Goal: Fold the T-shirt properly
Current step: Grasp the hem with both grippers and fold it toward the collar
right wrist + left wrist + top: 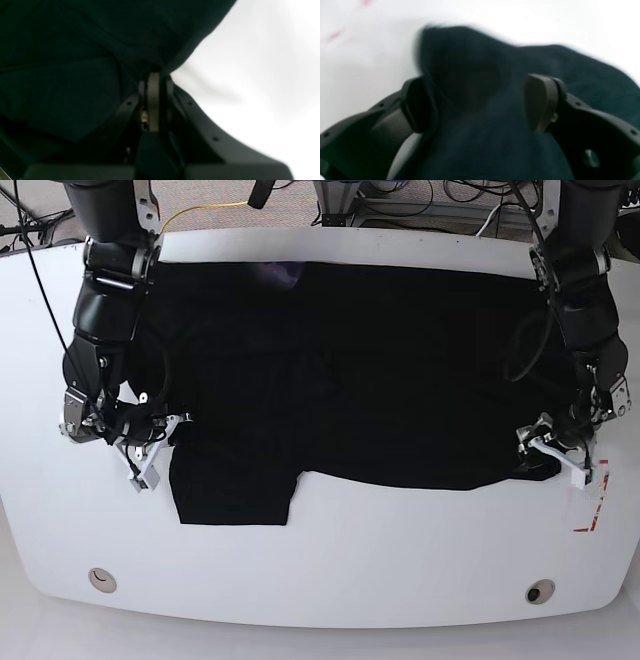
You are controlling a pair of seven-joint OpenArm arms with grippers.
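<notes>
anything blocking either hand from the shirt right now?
Nothing visible. The right hand is already shut on the T-shirt edge, and the left hand is open with cloth lying between its fingers. Only the shirt lies on the white table.

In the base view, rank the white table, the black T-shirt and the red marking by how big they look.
1. White table, largest.
2. T-shirt, covering much of it.
3. Red marking near the table's edge, by far the smallest.

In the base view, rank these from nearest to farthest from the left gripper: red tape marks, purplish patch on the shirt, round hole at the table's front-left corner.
From the left gripper:
1. Red tape marks, just beside it on the table.
2. Purplish patch, far edge of the T-shirt.
3. Round hole, opposite front corner.
</notes>
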